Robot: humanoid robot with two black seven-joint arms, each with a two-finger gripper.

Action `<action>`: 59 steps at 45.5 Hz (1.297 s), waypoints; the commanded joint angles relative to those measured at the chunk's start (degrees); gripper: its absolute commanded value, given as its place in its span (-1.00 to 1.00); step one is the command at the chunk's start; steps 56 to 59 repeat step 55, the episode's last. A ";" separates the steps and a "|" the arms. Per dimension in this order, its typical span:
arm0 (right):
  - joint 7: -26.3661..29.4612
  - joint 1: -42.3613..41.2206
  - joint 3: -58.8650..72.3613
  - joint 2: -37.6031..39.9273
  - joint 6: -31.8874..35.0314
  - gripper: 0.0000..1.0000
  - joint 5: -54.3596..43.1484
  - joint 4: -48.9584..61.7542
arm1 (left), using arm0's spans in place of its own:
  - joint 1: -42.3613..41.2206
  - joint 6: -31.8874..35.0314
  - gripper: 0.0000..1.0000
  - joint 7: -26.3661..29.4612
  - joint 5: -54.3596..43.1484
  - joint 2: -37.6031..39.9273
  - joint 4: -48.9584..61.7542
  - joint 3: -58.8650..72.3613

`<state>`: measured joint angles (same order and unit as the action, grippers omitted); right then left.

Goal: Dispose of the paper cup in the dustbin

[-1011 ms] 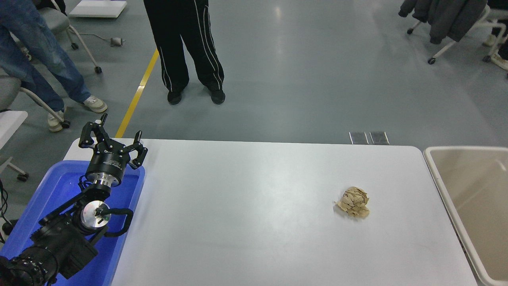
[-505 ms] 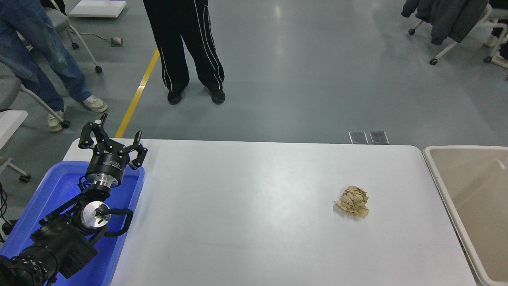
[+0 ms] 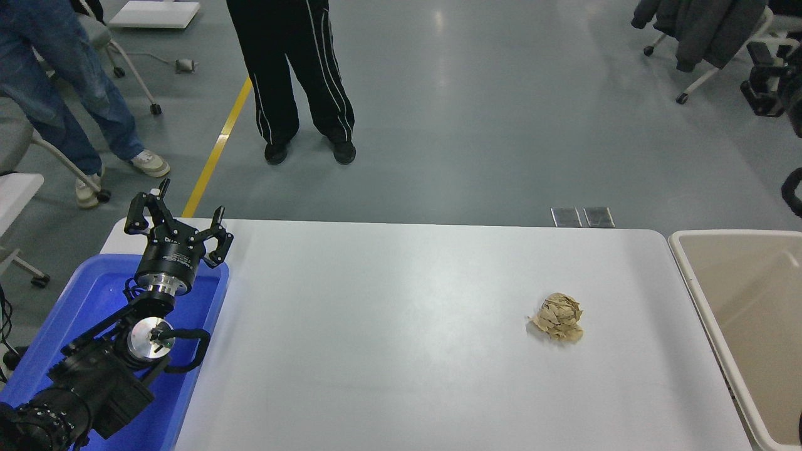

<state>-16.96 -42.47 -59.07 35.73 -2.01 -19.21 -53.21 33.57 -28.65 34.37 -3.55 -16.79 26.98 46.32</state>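
From up high, I am looking down at my white bench. My left tool is hanging spread wide, gripping nothing, over the bright blue plastic tub. My right tool I cannot make out. No paper cup is showing, so I think it may already be in the big beige plastic dustbin. The crumpled brown paper ball is lying near it. No writing is readable.
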 commanded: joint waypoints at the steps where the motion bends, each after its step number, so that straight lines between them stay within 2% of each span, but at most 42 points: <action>1: -2.11 9.94 -5.35 -6.46 2.89 0.98 -0.30 -0.85 | 0.00 0.00 1.00 0.00 -0.05 0.00 0.00 0.00; 22: -5.01 18.65 -5.17 -11.82 2.89 0.98 -0.30 0.38 | 0.00 0.00 1.00 -0.09 0.03 0.00 0.00 0.00; 59: -5.28 18.83 -4.65 -12.87 2.97 0.98 -0.04 0.12 | 0.00 0.00 1.00 0.00 0.03 0.00 0.00 0.00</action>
